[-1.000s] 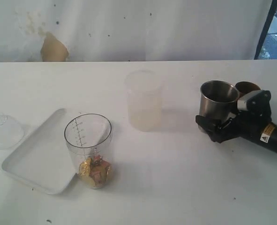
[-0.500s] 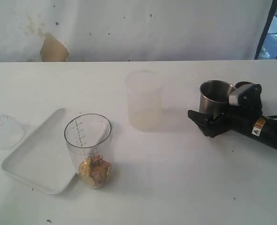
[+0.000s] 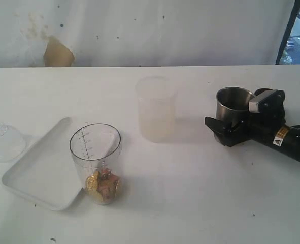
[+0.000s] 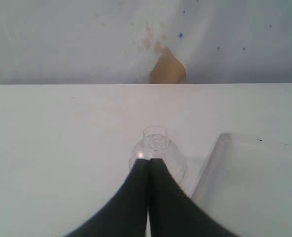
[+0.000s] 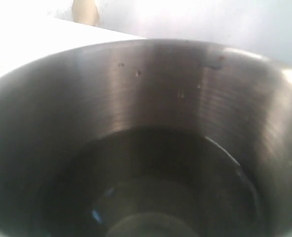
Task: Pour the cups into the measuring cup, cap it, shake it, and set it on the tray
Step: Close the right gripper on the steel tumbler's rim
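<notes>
Off to the right of the exterior view, the right gripper [image 3: 225, 130] is held above the white table [image 3: 200, 193] with its jaws spread wide about the tall tapered stainless-steel tumbler [image 3: 234, 103], which stands upright; whether the fingers press on it I cannot tell. The clear plastic measuring cup with printed graduation marks [image 3: 95, 160] stands upright near the front left, against the corner of the shallow white rectangular tray [image 3: 35, 178], with small gold and reddish pieces [image 3: 103, 186] at its bottom. A frosted translucent cup [image 3: 156, 109] stands mid-table, and a clear domed lid [image 3: 5, 140] lies beside the tray.

Next, the left wrist view: the left gripper [image 4: 148, 161] has its black fingers pressed together on nothing, tips well away from the lid, the tray alongside.

Lastly, the right wrist view is filled by the tumbler's dim steel interior.
</notes>
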Tool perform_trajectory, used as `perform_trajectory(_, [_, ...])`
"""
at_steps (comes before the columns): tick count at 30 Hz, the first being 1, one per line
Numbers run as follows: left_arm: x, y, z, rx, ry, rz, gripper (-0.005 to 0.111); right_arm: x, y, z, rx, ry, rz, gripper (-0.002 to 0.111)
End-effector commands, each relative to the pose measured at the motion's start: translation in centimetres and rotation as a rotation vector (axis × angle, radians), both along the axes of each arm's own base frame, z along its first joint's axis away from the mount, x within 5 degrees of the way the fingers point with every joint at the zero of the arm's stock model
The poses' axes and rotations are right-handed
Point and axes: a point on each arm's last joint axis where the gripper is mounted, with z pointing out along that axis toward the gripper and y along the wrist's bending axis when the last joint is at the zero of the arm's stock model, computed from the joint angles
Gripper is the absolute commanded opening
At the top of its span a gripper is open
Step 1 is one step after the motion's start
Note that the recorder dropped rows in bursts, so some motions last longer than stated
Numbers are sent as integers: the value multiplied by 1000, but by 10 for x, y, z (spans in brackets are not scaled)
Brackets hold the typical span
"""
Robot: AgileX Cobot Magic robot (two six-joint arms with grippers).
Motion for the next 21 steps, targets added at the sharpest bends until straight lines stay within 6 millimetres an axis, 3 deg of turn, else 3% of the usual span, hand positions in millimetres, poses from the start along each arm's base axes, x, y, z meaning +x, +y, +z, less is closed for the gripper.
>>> perform_trajectory(1, [0,-1,-1,-7,-3,-9,0,3,-1,3,9,-27,-27,99])
perform_trajectory(14, [0,-1,-1,-7,-3,-9,0,3,-2,3,8,-31,-32,97])
perform_trajectory(21, [0,-1,-1,-7,-3,-9,0,4,-3,3,4,-39,-50,78])
